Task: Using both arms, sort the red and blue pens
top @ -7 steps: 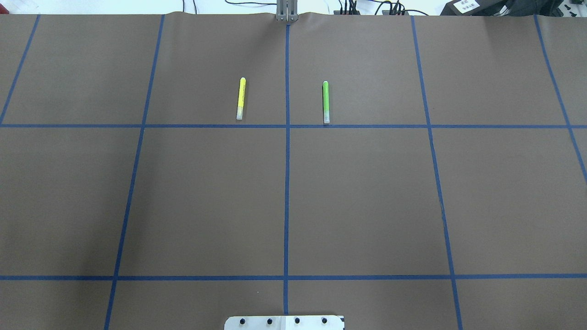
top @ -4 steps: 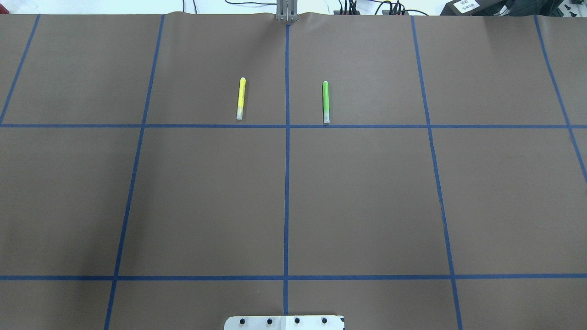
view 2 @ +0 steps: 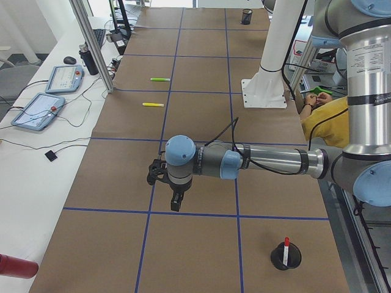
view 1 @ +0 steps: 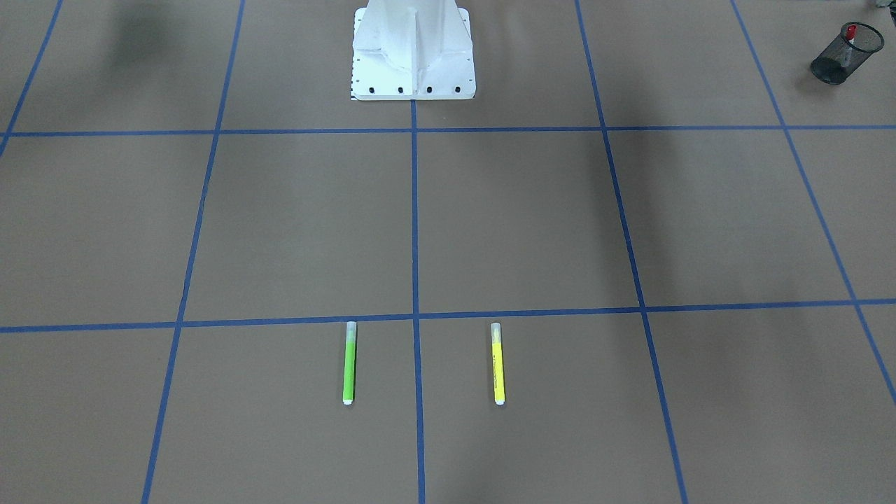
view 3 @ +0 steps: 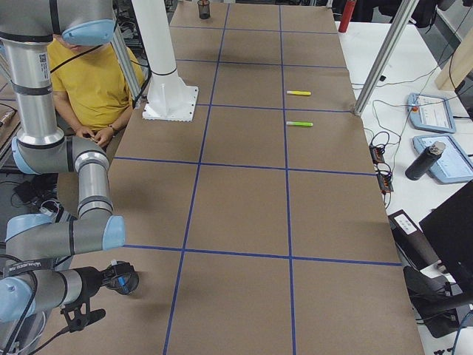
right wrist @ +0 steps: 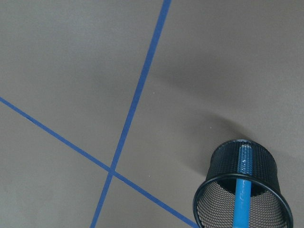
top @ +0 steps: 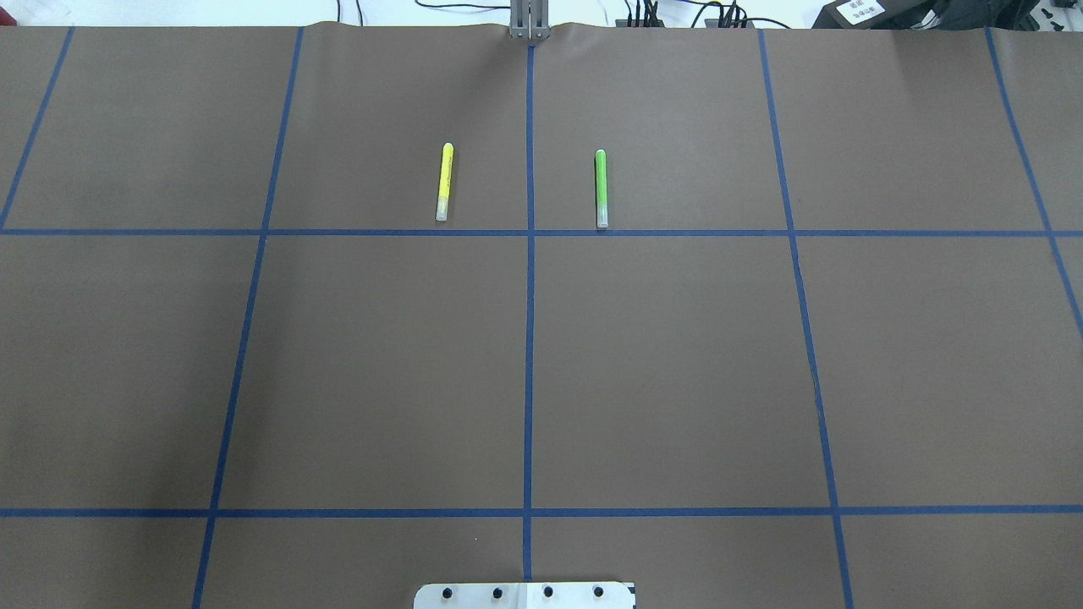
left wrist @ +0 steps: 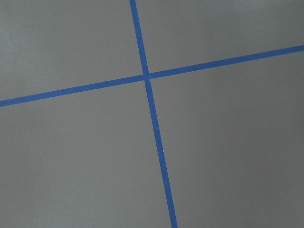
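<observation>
Exterior left view, near→far. Red pen (view 2: 285, 247) stands upright in black mesh cup (view 2: 278, 260), well out on robot-left side of white pedestal (view 2: 264, 91). Left gripper (view 2: 175, 200) hangs over bare table near that cup, apart from it, pen off to jaws' side. Jaws open. Left wrist cam shows only blue tape cross (left wrist: 146, 76).

Yellow marker (view 2: 153, 104), then green marker (view 2: 160, 79), lie flat across table from pedestal; not task items.

Far side of pedestal: blue pen (right wrist: 239, 202) leans in second mesh cup (right wrist: 223, 164). Right gripper (view 3: 77, 319) is just beside cup; jaws open, jaws out of wrist frame.

Est.: pens light, stiff, slick plastic. Take upper barrel above rim, pull straight up. Both look sorted.
</observation>
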### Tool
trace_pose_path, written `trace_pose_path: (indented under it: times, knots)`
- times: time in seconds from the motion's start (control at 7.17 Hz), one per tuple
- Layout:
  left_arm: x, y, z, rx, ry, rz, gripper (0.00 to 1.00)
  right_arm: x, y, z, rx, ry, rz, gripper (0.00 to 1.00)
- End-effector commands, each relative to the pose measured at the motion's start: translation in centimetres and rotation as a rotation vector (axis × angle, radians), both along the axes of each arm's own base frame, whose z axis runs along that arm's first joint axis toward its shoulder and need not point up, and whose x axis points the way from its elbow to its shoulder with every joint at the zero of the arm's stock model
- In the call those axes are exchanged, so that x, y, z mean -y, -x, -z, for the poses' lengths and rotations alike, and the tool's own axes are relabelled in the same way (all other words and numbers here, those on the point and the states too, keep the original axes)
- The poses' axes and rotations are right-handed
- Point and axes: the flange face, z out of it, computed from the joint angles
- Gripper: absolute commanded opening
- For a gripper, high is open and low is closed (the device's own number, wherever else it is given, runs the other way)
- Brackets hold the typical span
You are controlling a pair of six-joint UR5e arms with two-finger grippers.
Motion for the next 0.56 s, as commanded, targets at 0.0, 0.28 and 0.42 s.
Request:
trace_pose_path:
  times: [0.0,0.28,0.42]
  knots:
    - [0.0,0.0,-0.1,0.000,0.002,0.000,1.00,4.2,-1.0,0.4,-0.105,-0.089,0.058,1.00]
    - [0.0,0.0,-0.4,0.000,0.009,0.000,1.00,8.5,-1.0,1.1,-0.185,-0.171,0.128,1.00]
    - [0.0,0.0,-0.5,0.000,0.011,0.000,1.00,10.4,-0.8,1.6,-0.234,-0.215,0.179,1.00]
